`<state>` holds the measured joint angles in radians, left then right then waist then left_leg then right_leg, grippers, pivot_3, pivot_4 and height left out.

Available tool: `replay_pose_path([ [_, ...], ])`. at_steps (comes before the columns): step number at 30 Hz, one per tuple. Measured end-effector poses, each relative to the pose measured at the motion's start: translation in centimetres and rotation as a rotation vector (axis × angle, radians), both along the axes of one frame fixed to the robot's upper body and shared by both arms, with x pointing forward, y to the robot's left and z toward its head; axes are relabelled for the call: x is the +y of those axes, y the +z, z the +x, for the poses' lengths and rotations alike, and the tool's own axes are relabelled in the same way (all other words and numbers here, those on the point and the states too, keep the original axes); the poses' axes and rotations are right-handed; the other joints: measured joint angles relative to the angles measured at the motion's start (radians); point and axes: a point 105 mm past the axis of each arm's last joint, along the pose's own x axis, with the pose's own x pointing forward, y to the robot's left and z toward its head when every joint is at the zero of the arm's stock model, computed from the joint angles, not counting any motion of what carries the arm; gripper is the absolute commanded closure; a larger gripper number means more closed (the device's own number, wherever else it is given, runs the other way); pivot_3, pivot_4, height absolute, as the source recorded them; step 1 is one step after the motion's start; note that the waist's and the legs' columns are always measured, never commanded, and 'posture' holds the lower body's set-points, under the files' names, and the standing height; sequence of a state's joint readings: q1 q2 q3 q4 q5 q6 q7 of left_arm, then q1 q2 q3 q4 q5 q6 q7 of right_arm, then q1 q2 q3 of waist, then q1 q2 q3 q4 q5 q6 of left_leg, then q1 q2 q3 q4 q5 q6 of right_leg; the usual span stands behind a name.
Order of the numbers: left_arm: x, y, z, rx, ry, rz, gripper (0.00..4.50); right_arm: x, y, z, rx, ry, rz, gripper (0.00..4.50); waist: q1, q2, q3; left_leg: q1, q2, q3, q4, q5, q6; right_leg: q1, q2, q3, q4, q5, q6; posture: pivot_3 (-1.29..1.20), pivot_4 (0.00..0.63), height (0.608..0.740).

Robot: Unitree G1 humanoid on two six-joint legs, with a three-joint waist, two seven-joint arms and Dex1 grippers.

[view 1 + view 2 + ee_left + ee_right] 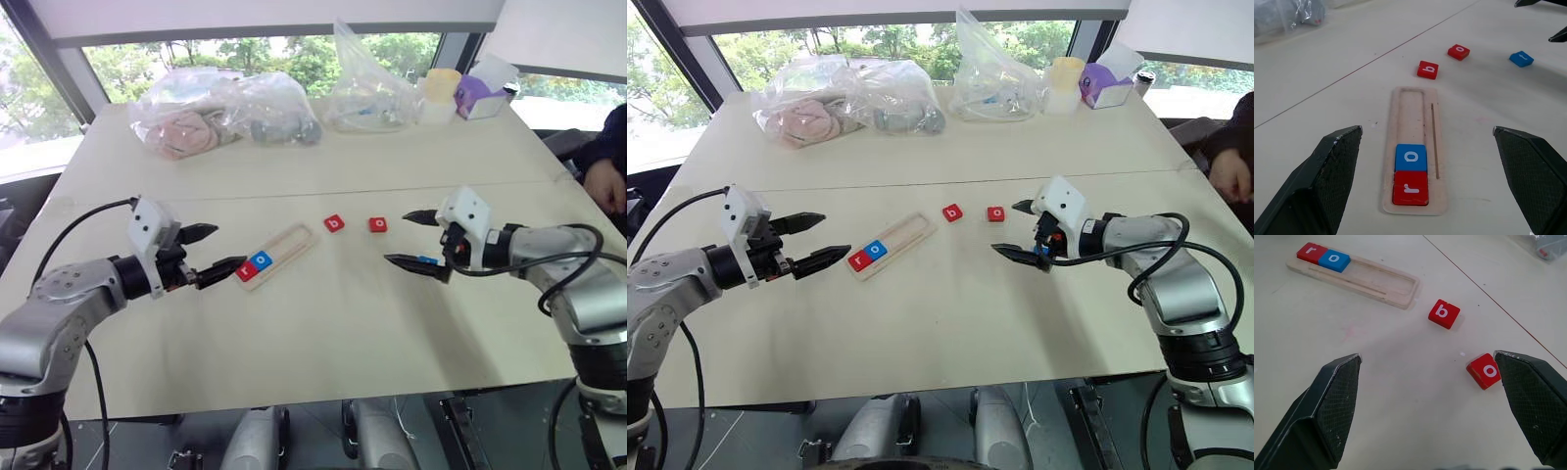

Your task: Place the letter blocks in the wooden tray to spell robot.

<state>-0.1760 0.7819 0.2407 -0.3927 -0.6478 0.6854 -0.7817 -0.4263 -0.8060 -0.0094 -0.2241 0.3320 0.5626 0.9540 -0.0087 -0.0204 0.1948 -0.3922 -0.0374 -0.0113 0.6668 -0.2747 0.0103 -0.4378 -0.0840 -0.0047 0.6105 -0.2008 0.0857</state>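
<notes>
Two blocks already sit in the wooden tray (279,256), red r (1410,187) and blue o (1411,157), at its end nearest my left hand (217,251), which is open and empty. The tray's long axis runs on toward the red b (334,223), lying just past its free end. My right hand (413,240), also open, is nearer the second red o (378,224); the blue tile (1521,58) lies under it. Nothing blocks the way on the desk (323,333).

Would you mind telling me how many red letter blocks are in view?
3: the red r block sits at the end of the pale wooden tray; the red b block and red o block lie loose on the table beyond it.
</notes>
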Motion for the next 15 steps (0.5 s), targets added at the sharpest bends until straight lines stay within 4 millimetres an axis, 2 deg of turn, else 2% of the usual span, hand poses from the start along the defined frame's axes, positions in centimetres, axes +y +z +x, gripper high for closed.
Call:
replay_pose_path([
  [7,-0.71,0.69,0.19,-0.007,-0.016,-0.031,0.0,0.09,0.02,0.13,-0.013,-0.008,0.006,0.06,0.001,0.0,0.0,0.0,0.0,0.0,0.0,0.0,0.0,0.0,0.0,0.0,0.0,0.0,0.0,0.0,0.15,0.725],
  [15,-0.89,0.05,0.16,0.004,-0.001,-0.007,0.0,0.6,-0.5,0.09,-0.002,0.011,0.003,0.06,0.0,0.0,0.0,0.0,0.0,0.0,0.0,0.0,0.0,0.0,0.0,0.0,0.0,0.0,0.0,0.0,0.15,0.725],
])
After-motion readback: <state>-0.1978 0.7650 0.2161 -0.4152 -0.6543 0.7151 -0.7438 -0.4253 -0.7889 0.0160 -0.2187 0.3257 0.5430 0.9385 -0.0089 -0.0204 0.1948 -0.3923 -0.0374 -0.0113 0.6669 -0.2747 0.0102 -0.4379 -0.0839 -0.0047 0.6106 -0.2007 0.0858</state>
